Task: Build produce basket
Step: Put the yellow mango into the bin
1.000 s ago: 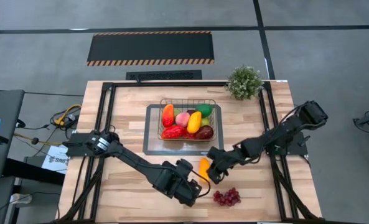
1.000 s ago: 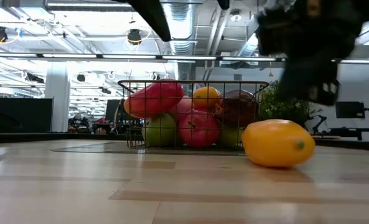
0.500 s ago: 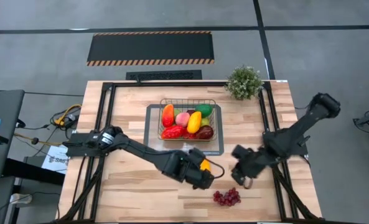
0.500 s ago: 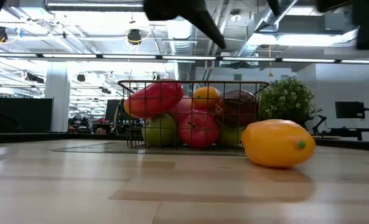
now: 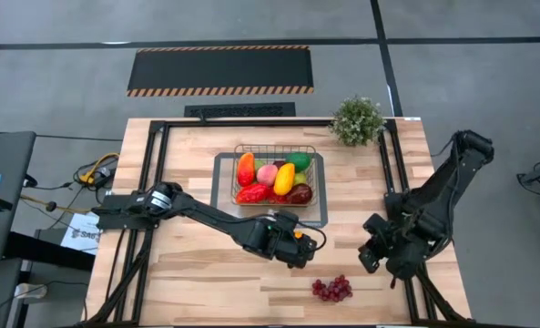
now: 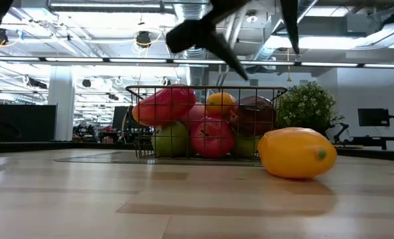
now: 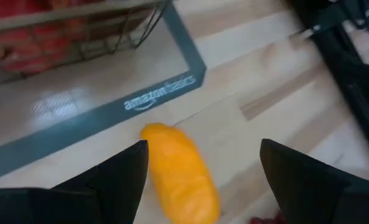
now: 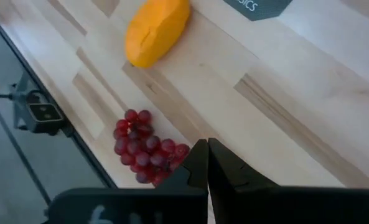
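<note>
Now the left gripper [image 7: 200,171] hangs partly open right over a smooth, glossy orange fruit [image 7: 179,173], an oblong piece lying on the wooden table [image 5: 197,273] just near of the grey tray [image 5: 220,214], its long axis running roughly near-to-far. From above, that fruit is almost wholly hidden under the gripper. The wire-mesh basket [image 5: 312,155] on the tray is packed with shiny produce. The right gripper [image 8: 207,165], fingers pressed together and empty, sits to the right, near the knobbly grapes [image 5: 331,289].

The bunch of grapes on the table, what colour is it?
Dark red-purple. The glossy grape bunch shows best in the right wrist view.
</note>
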{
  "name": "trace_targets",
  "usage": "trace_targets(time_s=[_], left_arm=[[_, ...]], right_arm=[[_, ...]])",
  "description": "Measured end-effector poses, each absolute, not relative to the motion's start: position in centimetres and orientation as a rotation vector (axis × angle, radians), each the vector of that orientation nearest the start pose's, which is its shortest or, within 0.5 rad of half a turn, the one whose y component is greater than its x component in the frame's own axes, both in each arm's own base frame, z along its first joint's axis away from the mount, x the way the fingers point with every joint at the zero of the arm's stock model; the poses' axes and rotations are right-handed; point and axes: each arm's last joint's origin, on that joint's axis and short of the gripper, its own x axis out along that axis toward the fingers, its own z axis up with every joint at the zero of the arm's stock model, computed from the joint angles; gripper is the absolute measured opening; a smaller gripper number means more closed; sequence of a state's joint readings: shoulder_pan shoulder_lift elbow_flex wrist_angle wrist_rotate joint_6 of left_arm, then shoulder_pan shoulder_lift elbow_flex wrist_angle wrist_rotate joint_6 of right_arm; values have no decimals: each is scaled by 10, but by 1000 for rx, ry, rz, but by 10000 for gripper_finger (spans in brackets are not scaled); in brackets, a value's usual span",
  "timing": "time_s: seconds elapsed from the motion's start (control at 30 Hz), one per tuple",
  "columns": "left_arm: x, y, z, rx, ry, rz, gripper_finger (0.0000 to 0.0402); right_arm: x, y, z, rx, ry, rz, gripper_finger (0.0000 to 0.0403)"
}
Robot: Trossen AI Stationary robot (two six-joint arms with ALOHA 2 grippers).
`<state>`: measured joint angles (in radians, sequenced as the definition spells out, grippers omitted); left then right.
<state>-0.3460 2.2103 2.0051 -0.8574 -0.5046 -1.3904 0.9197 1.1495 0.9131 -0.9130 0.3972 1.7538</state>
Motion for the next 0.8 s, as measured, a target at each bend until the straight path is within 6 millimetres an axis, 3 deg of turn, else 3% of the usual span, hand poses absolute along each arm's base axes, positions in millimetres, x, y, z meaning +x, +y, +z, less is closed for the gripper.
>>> trace_targets(time_s=[0.3,0.53,0.8], left_arm=[[454,-140,204,-897,659,750,293],[459,-144,189,-944,647,648,302],[455,-149,186,-936,657,640,324]], right_arm=[[136,162,249,846,977,-443,22],[138,163,247,846,976,-454,18],[138,163,247,844,980,-451,24]])
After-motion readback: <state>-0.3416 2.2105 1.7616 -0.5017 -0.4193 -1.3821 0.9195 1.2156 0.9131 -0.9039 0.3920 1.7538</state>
